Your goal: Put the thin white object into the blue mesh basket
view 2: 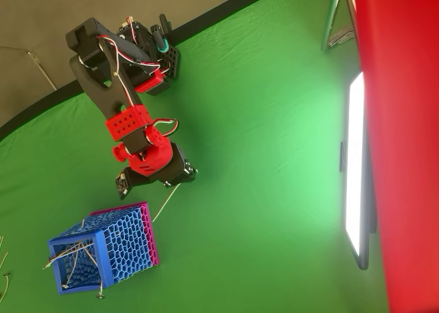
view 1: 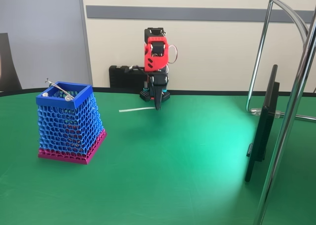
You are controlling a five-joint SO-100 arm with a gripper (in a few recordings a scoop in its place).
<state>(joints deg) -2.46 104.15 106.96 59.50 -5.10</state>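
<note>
The bench (view 1: 173,175) has a plain green cover. The basket (view 1: 74,124) is blue honeycomb mesh with a solid blue rim and a magenta band at its base. The thin stick (view 1: 137,109) is white. The arm (view 2: 130,121) is red and black, its claw (view 1: 158,105) black.

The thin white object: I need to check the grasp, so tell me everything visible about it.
The thin white object is a very slender, pale stick held above the green table, apart from the blue mesh basket. One end sits at the gripper tips, which point down at it; they pinch it. Overhead it angles toward the basket.
</note>
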